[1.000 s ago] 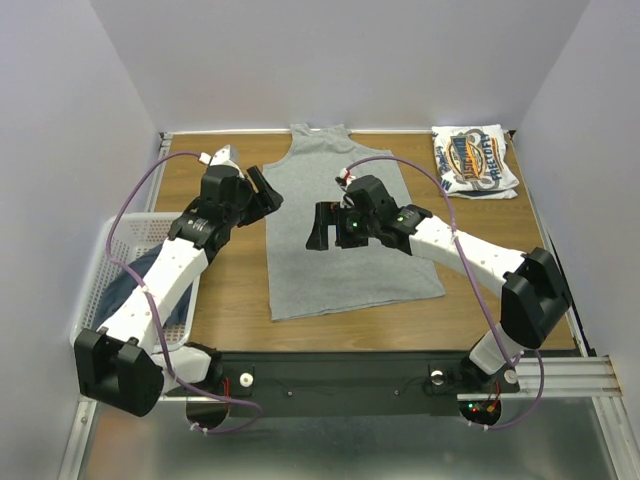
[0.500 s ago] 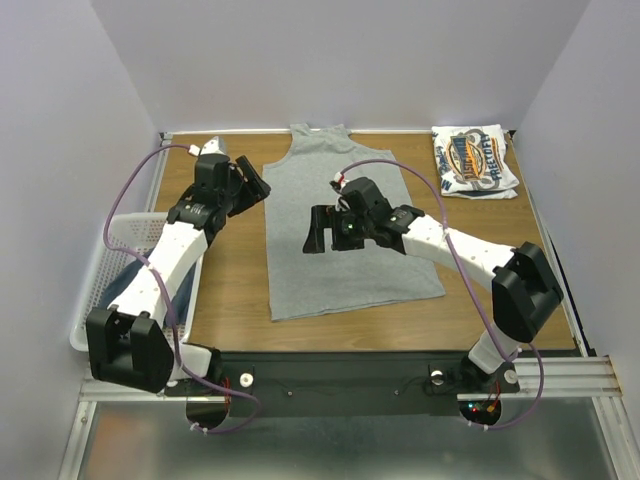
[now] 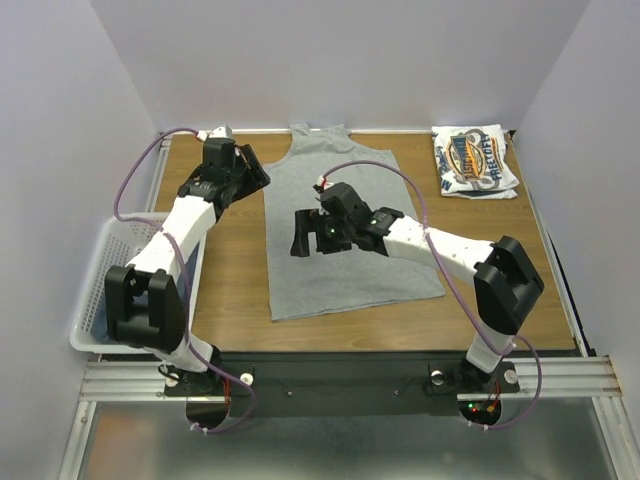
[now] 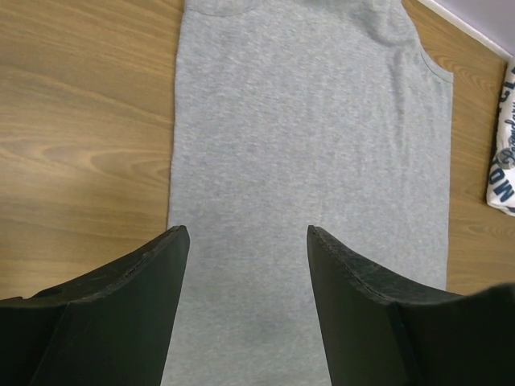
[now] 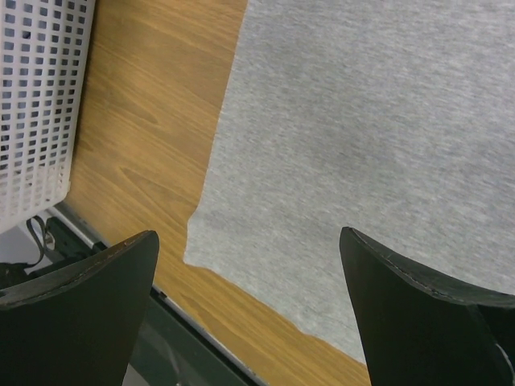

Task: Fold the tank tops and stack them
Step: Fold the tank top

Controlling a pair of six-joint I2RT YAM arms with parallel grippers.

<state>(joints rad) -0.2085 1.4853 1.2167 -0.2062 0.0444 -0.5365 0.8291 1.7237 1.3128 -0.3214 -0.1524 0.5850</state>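
Light grey tank top [image 3: 350,280] lies flat on the tabletop [image 3: 230,290]. Left claw [image 3: 252,176] hangs spread beside its armhole, and right claw [image 3: 303,232] is spread above its middle; both are empty.

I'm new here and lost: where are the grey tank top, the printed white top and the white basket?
grey tank top [image 3: 335,285], overhead view, its lower front.
printed white top [image 3: 475,162], overhead view, on its logo.
white basket [image 5: 36,104], right wrist view, its lattice wall.
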